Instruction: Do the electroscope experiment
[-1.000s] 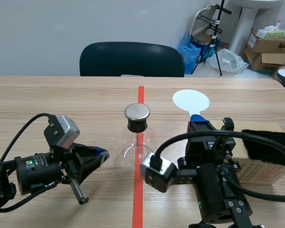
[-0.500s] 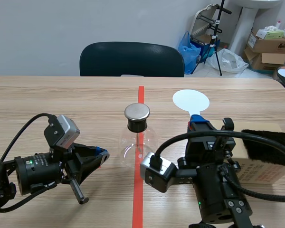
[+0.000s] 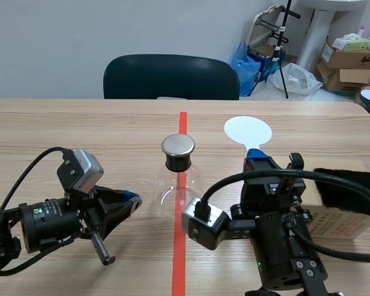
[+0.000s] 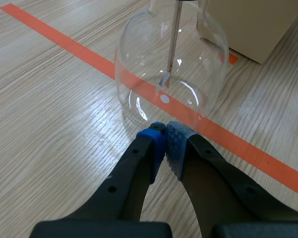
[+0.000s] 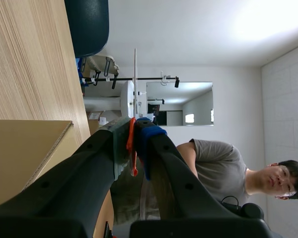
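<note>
Unchanged from the earlier frames: arms and items as before.
Electroscope (image 3: 177, 185): clear round glass flask, black stopper, flat metal cap, thin rod inside; stands on the wood-grain counter (image 3: 80, 129), over the tape line.
Left tool (image 4: 164, 136): clenched on nothing, just beside the flask.
Right tool (image 5: 134, 131): grasping the orange handle of a flat white disc (image 3: 248, 131).
Black furry cloth (image 3: 348, 188): on a cardboard box (image 3: 339, 219).

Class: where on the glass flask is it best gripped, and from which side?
Probably the black stopper at the neck, coming level from the left, where the left gripper lies: the flask stands upright, its bulb wide and smooth.
</note>
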